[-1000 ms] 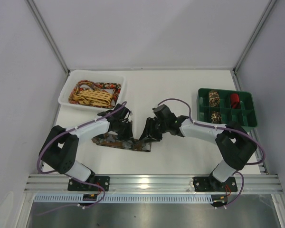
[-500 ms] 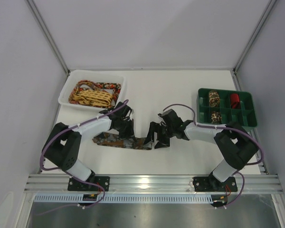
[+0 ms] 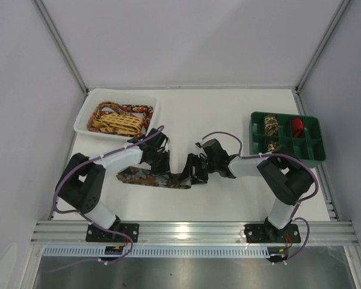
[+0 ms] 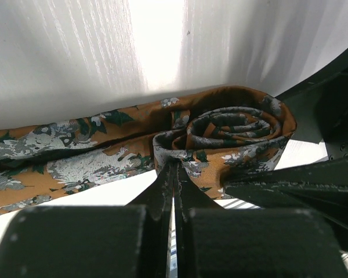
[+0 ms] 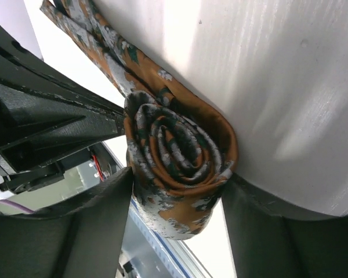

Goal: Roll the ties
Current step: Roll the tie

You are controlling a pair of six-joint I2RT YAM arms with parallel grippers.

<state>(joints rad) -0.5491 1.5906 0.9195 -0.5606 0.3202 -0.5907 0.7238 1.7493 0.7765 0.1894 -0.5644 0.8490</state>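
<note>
A brown-orange mottled tie (image 3: 145, 176) lies flat on the table, and its right end is wound into a coil (image 5: 174, 150). My right gripper (image 5: 177, 194) is closing on this coil, one finger on each side; it also shows in the top view (image 3: 194, 170). My left gripper (image 4: 175, 167) is shut, its tips pinching the fabric where the strip (image 4: 64, 156) runs into the coil (image 4: 232, 130). It shows in the top view (image 3: 162, 161) just left of the right gripper.
A white tray (image 3: 84, 117) at the back left holds a yellow lattice tie (image 3: 117, 123) and a red-floral tie (image 3: 138, 110). A green divided tray (image 3: 316, 135) at the right holds mottled coils (image 3: 271, 125) and a red coil (image 3: 296, 126).
My right gripper swung right and nearer, then came back left with the tie's end, now a tight coil. My left gripper edged right toward the coil.
</note>
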